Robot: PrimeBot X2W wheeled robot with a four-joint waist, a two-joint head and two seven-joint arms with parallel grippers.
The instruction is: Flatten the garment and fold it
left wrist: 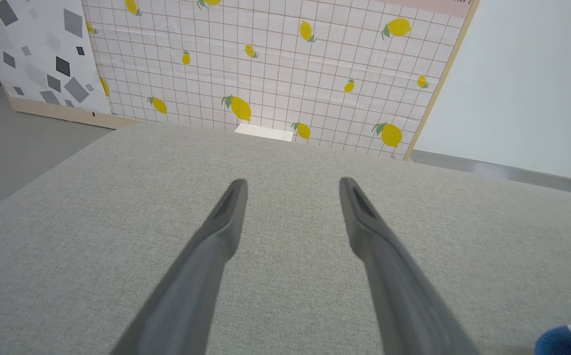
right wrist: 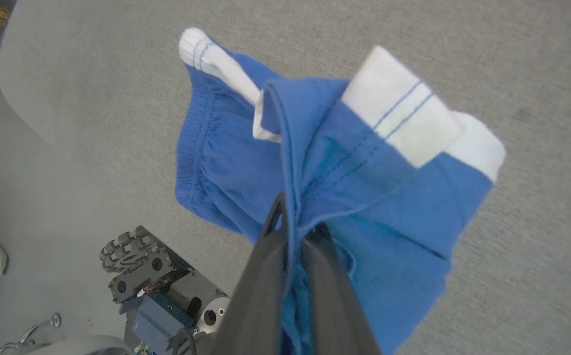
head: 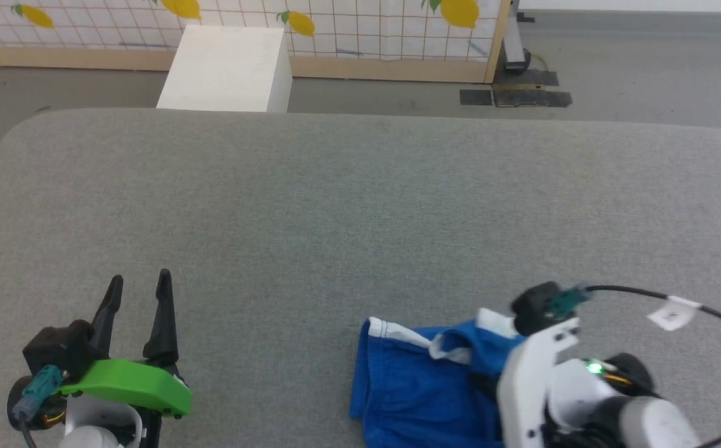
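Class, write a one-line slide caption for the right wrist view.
Right gripper shut on a fold of crumpled blue shorts over the grey table.

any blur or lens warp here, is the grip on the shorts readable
Head view: soft even light, sharp except for the moving right gripper, no glare. Left wrist view: wide-angle stretch; left gripper blurs toward the bottom edge. Right wrist view: shorts clear at the white band, right gripper shut on them.

The left pincer [head: 139, 280], two long dark tapered fingers, sits low at the robot's left and points forward; its fingers are spread wide with nothing between them; a bright green plastic cover [head: 127, 384] caps its wrist; the right pincer [right wrist: 299, 217] points downward, fingers pressed together on a fold of the bright royal-blue soft cloth shorts [right wrist: 226, 162]; its white wrist housing [head: 531, 379] rises above it.
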